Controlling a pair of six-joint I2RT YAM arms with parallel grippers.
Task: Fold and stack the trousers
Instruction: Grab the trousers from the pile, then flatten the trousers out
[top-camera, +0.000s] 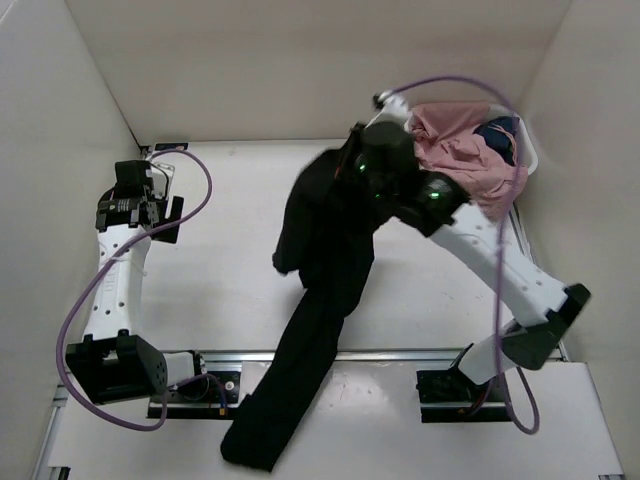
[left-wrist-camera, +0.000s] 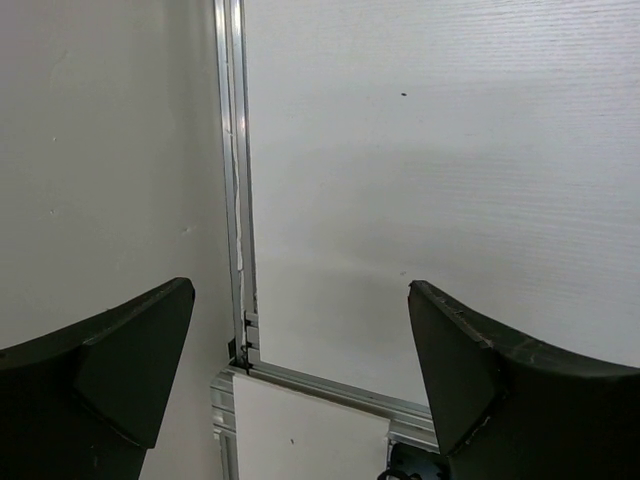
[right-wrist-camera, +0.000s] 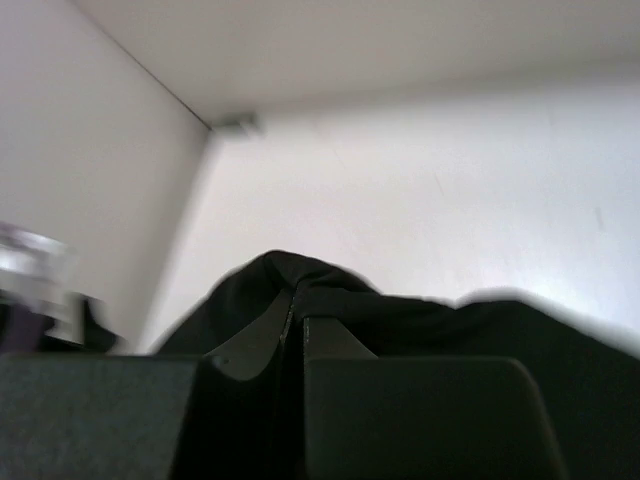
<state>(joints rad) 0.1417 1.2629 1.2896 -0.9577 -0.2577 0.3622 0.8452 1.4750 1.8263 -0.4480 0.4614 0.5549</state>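
Far right corner first: a white container (top-camera: 532, 152) sits against the wall, stuffed with a crumpled pink garment (top-camera: 458, 150) and a dark blue item (top-camera: 498, 134) tucked behind it. Its near side is covered by the right arm, so its full shape is hard to make out, and pink cloth spills over the rim.

Now the trousers (top-camera: 325, 250): black, bunched up mid-table under the right gripper (right-wrist-camera: 297, 310), with one long strand trailing down between the two arm bases to the near edge. From above, the wrist hides the gripper's tips. The right wrist camera settles it: the fingers (right-wrist-camera: 400, 410) are pressed together with black fabric pinched between them, and cloth fills the lower view, so how the legs lie cannot be told.

On the left side, the left gripper (left-wrist-camera: 300, 290) hangs over bare table beside an aluminium rail (left-wrist-camera: 238, 200), fingers (left-wrist-camera: 130, 370) spread wide with nothing between them, well apart from the trousers.
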